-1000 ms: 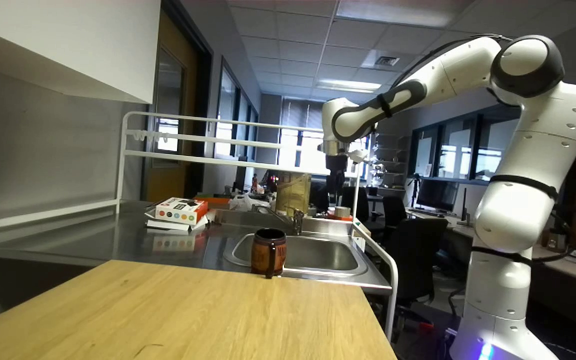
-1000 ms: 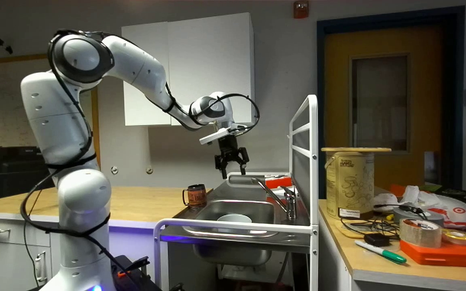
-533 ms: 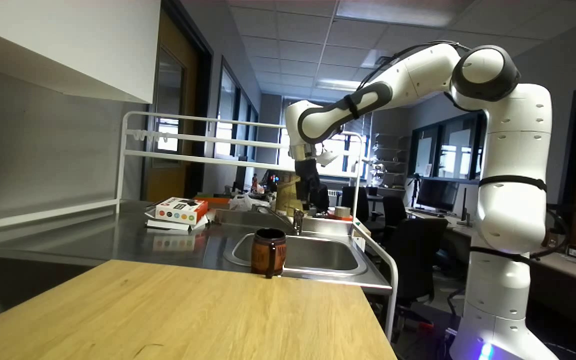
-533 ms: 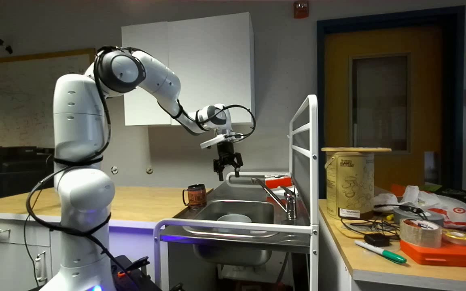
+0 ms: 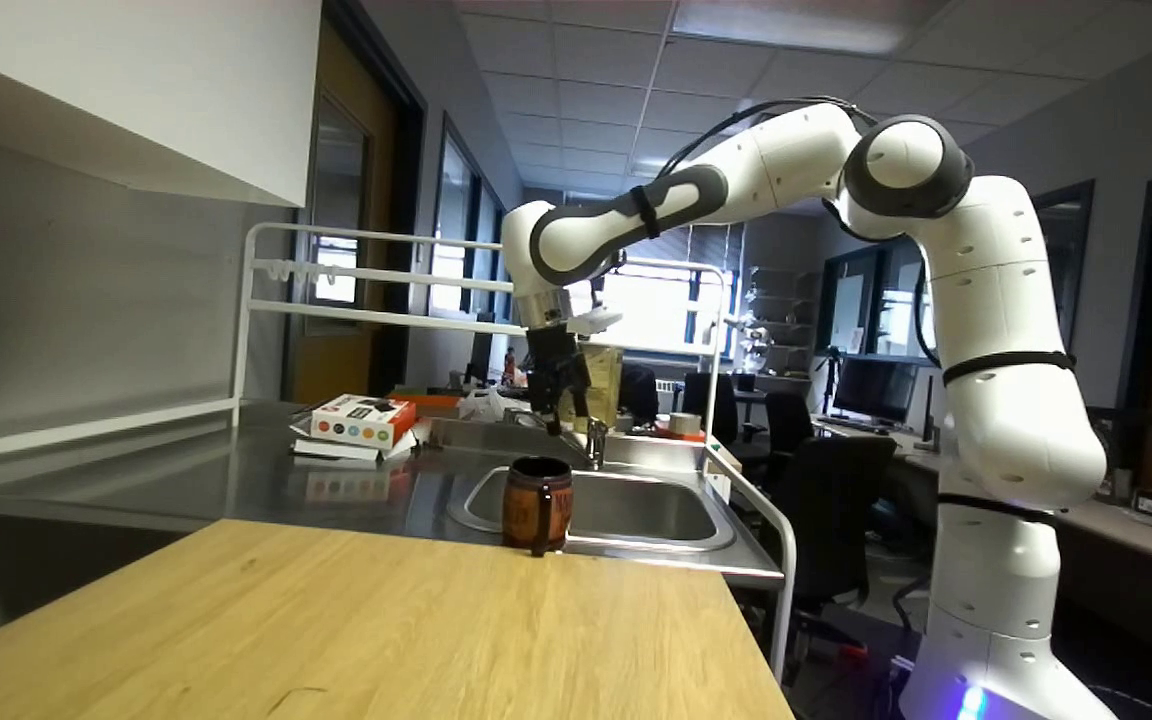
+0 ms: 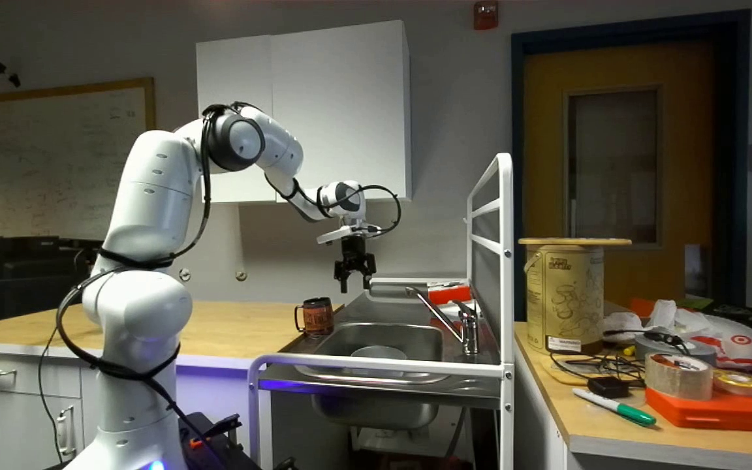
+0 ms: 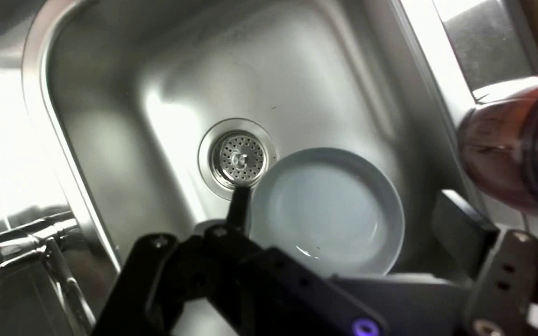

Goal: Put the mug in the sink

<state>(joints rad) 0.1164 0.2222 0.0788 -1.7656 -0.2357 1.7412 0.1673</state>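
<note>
the wooden table (image 5: pixel 366 620) fills the near side in an exterior view, so treat its edge as something not to scrape. your arm (image 6: pixel 147 202) leans in from the left in an exterior view, its wrist out above the sink (image 7: pixel 306 79), the goal of this job. choose the landing spot now: in the wrist view a pale bowl (image 7: pixel 327 210) covers a good part of the floor, and the bare steel beside it looks kinder. your gripper (image 6: pixel 355 286) hangs over the sink, fingers (image 7: pixel 460 233) spread wide with nothing between them. the mug (image 6: pixel 318 318) stands upright between table and sink, just left of the gripper in an exterior view, so the step in hand, as i judge it, is the approach. the fingertips look only slightly higher than the mug's rim, so lift a touch before you slide left, or the leading finger may clip the wall and topple it. stop when the mug sits midway between the fingers, then come straight down. mind the handle (image 5: pixel 541 525), which points away from the sink and seems to lie near the line the fingers close along; turn the wrist until both fingers would meet the round body instead, and squeeze gently, since the curved sides could slip
</note>
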